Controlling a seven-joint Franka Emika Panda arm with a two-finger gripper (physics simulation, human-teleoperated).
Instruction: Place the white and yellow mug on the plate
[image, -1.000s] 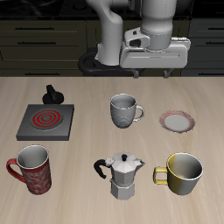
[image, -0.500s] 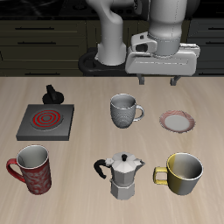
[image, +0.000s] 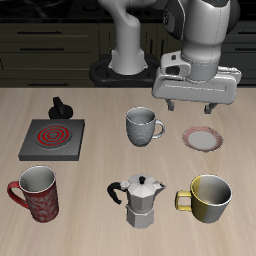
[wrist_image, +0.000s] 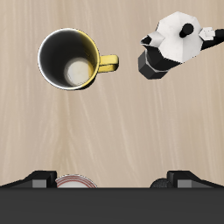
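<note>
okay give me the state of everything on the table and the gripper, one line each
white and yellow mug: upright, empty, not gripped
plate: flat, bare
grey-white patterned mug: upright
red patterned mug: upright, empty
moka pot: upright, lid shut
burner: nothing on it
gripper: open, empty, above the table

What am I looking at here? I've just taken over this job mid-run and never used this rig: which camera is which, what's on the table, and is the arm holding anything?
The exterior view looks at the robot arm from the table's front. Its gripper hangs open and empty above the table, well clear of the plate. On the table stand the white and yellow mug near the front edge, a moka pot beside it, a red patterned mug, a grey-white mug and a square burner. The wrist view looks straight down from the gripper: it shows the yellow mug, the moka pot, the plate's rim and a dark fingertip. Nothing is held yet.
</note>
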